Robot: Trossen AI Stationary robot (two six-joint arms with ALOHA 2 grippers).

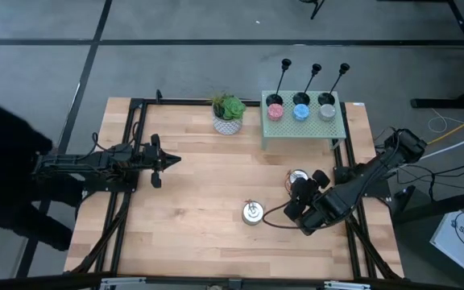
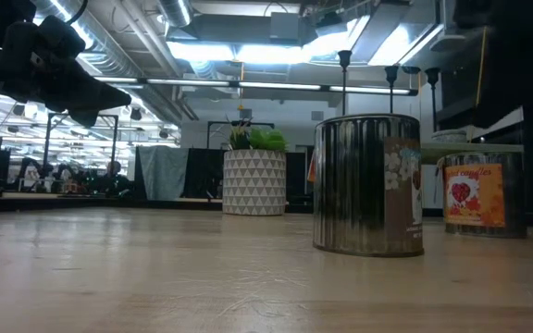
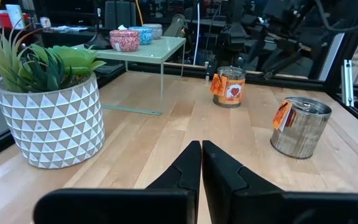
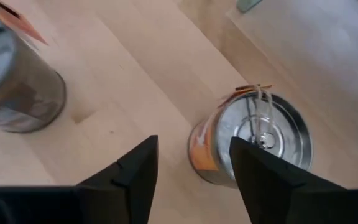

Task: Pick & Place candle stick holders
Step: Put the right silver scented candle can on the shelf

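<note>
- Three candle stick holders [image 1: 315, 74] stand on the green shelf [image 1: 300, 129], none grasped; all left to move
- My right fingers [image 4: 191, 171] spread above a tin [image 4: 260, 137]; left fingers [image 3: 201, 165] pressed together, waiting over table [image 1: 192, 201]

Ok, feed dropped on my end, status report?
Left claw shut, parked table's left. Right claw open above tin. Three candle stick holders upright on green shelf. Nothing held.

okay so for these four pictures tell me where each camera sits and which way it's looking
High: above, straight down on table; both arms show.
Low: table height, level past nearer tin; dark arm part upper left.
Left wrist: behind shut left end effector, facing plant pot, shelf.
Right wrist: above parted right end effector, down on tin.
Shared: both tins in all four.
</note>
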